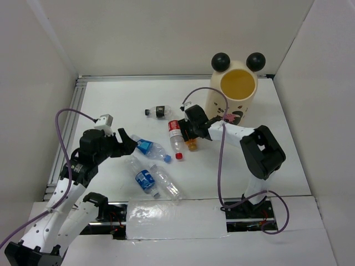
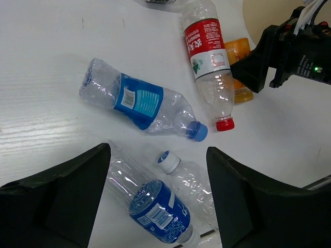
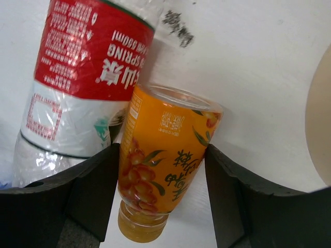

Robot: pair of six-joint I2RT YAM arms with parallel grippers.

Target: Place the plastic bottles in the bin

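Bottles of clear plastic with blue labels point(image 1: 145, 147) lie at left on white table point(image 1: 111, 100); red-labelled clear bottle point(image 1: 175, 134) touches small orange bottle point(image 1: 192, 146) near tall cream panda-print bin point(image 1: 247, 105), yellowish inside; left gripper point(image 2: 158, 151) hovers wide open, empty; right gripper point(image 3: 161, 150) grips orange bottle by both sides.

Lying on the white surface point(image 1: 111, 100): red-label point(image 1: 176, 138), orange point(image 1: 192, 145), dark-label point(image 1: 159, 112), clear point(image 1: 166, 184) and two blue-label bottles point(image 1: 151, 148). Bin point(image 1: 250, 105) stands far right.
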